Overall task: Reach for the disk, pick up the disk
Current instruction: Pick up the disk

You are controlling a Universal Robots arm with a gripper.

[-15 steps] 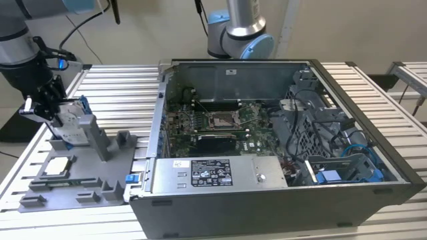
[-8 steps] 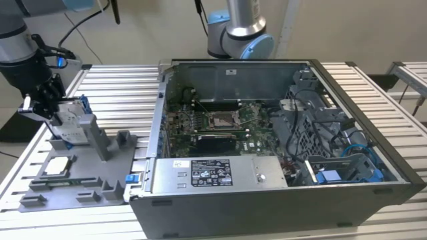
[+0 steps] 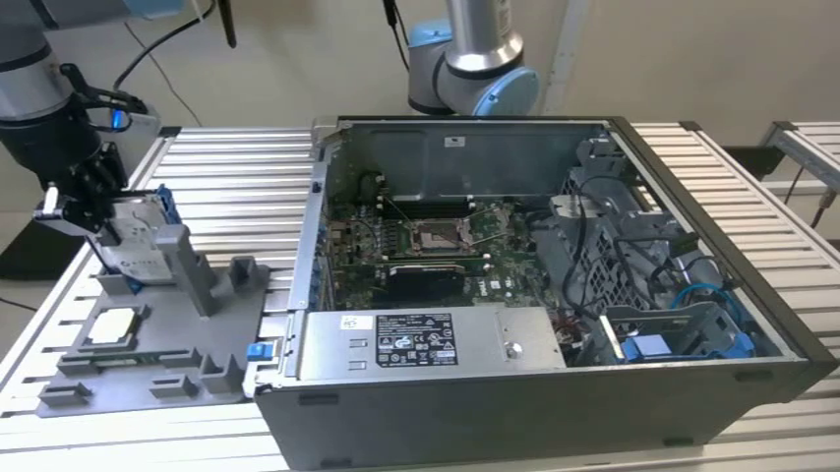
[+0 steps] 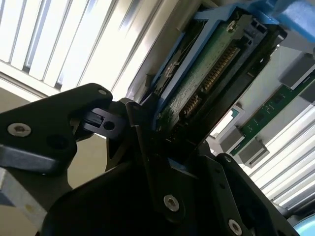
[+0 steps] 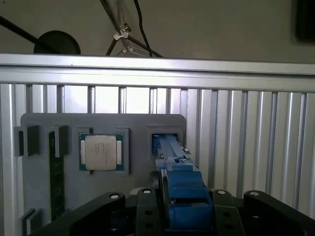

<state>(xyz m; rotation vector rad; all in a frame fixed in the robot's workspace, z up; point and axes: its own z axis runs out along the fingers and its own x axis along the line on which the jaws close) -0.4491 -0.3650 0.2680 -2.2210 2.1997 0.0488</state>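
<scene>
The disk stands on edge in a slot of the grey fixture tray at the exterior view's left, its blue bracket showing along the top. My gripper is down over it. In the first wrist view the disk's blue bracket edge runs from the tray slot up between my black fingers, and my gripper looks shut on it. The second wrist view shows the disk's green circuit-board side clamped in my gripper.
A small square silver chip lies in a tray pocket beside the disk's slot. An open computer case with a labelled power-supply box fills the middle of the slatted table. A second arm's base stands behind it.
</scene>
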